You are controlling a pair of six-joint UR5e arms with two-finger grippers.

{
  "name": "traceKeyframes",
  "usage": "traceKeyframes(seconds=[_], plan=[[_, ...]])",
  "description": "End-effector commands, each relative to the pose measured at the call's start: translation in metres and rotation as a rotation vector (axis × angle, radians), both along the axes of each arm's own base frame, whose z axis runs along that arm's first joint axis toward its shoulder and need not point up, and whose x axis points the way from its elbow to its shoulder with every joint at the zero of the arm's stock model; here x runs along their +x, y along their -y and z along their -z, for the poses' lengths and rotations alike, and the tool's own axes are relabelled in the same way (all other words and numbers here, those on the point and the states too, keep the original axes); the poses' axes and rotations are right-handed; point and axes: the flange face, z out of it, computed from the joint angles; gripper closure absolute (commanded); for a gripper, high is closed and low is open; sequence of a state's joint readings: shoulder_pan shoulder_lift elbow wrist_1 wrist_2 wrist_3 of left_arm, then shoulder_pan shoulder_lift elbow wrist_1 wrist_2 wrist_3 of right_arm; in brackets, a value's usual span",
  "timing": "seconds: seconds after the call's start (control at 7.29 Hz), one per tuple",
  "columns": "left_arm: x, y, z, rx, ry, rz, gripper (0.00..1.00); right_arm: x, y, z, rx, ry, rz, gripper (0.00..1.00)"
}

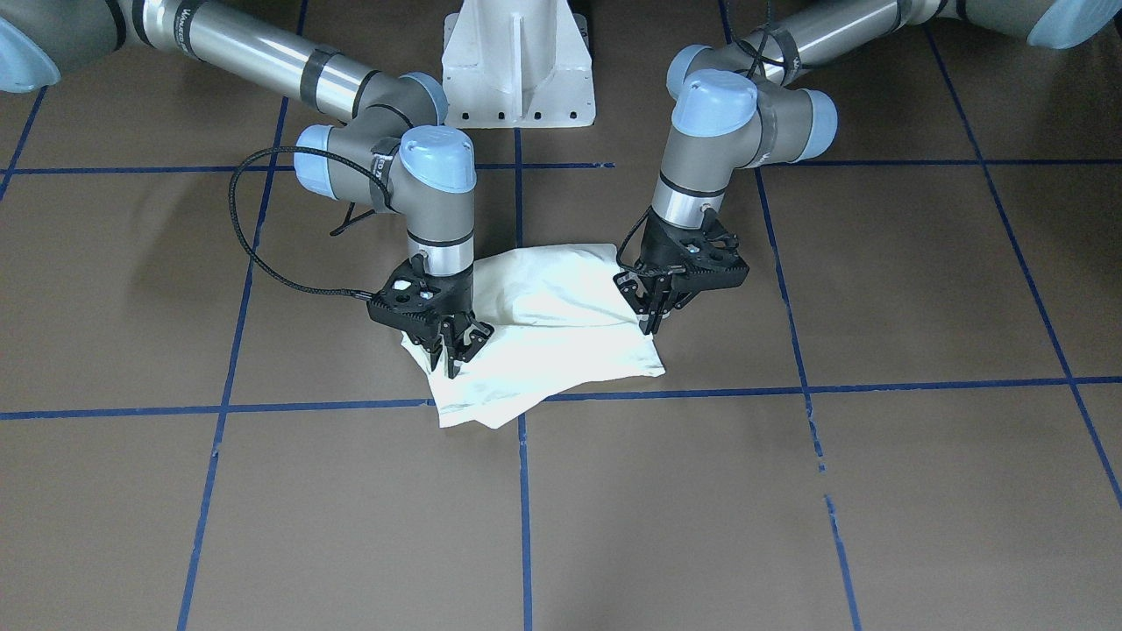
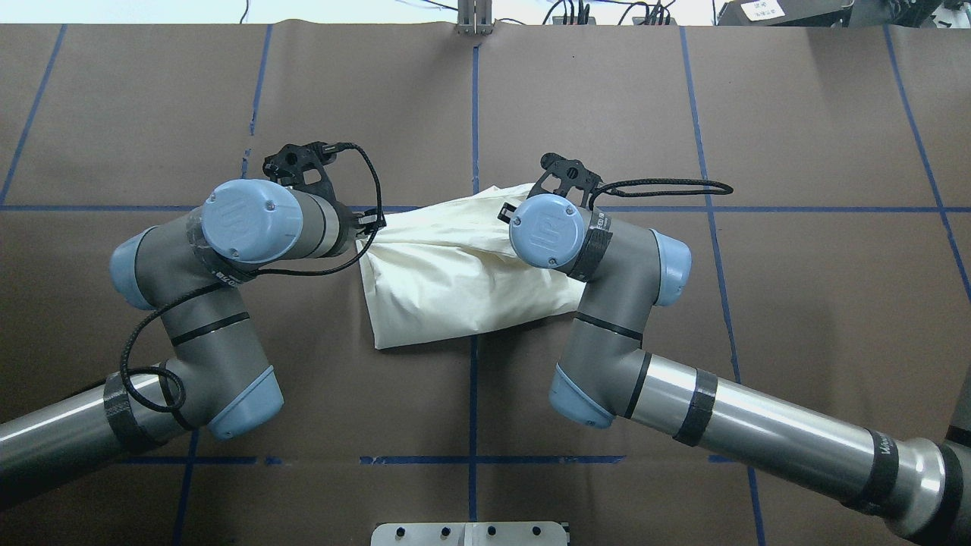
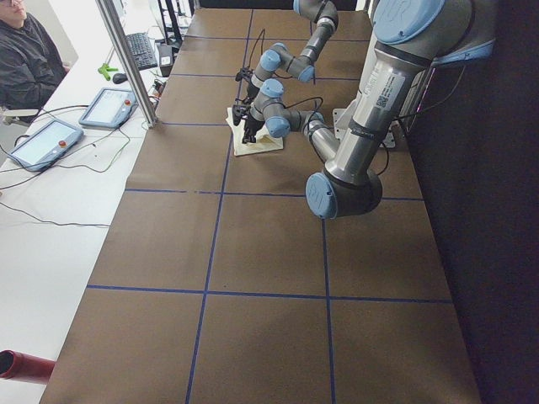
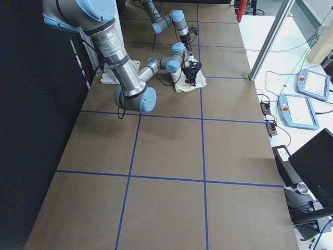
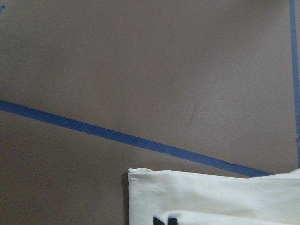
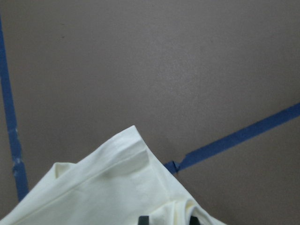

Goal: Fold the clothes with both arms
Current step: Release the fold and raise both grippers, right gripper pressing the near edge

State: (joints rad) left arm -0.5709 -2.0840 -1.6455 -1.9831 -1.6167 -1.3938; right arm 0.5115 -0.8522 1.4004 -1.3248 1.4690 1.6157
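Note:
The clothes are one cream shirt [image 1: 561, 329], folded into a compact bundle at the table's middle, plain side up, its top layer puffed up between the arms. My left gripper [image 1: 652, 322] points down at the bundle's edge nearest it, fingers pinched together on the cloth. At the opposite front corner my right gripper [image 1: 452, 361] is likewise shut on the fabric. In the left wrist view the shirt's corner [image 5: 206, 192] lies just past the dark fingertips [image 5: 159, 220]. A folded corner [image 6: 117, 173] shows in the right wrist view. From overhead the shirt [image 2: 440, 280] spans between both wrists.
The white pedestal base [image 1: 517, 66] stands behind the shirt. Blue tape lines [image 1: 701, 390] grid the brown table cover. A black cable [image 1: 254, 254] loops off the right wrist. A person [image 3: 25, 63] sits at a side desk with control tablets [image 3: 46, 143].

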Motion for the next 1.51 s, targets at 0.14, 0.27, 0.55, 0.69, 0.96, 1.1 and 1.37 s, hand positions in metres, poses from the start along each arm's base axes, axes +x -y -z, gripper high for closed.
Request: traceKeyframes(seconds=[0.14,0.27,0.55,0.69,0.96,1.1,1.37], plan=[[-0.038,0.026,0.005,0.095,0.002,-0.117,0.0,0.053,0.012,0.049,0.066,0.075,0.145,0.0],[-0.053,0.036,-0.001,0.134,0.016,-0.154,0.0,0.054,0.009,0.057,0.083,0.084,0.155,0.0],[-0.054,0.035,-0.007,0.125,0.021,-0.152,0.0,0.022,-0.039,0.058,0.188,0.027,0.223,0.0],[-0.053,0.034,-0.007,0.122,0.019,-0.152,0.0,0.009,-0.055,0.057,0.266,-0.033,0.253,0.0],[-0.053,0.034,-0.008,0.114,0.017,-0.149,0.0,-0.006,-0.075,0.034,0.371,-0.156,0.358,0.0],[-0.053,0.034,-0.008,0.111,0.015,-0.146,0.0,-0.015,-0.083,0.026,0.386,-0.185,0.352,0.0],[-0.053,0.034,-0.008,0.107,0.013,-0.144,0.0,-0.022,-0.086,0.019,0.381,-0.198,0.359,0.0]])
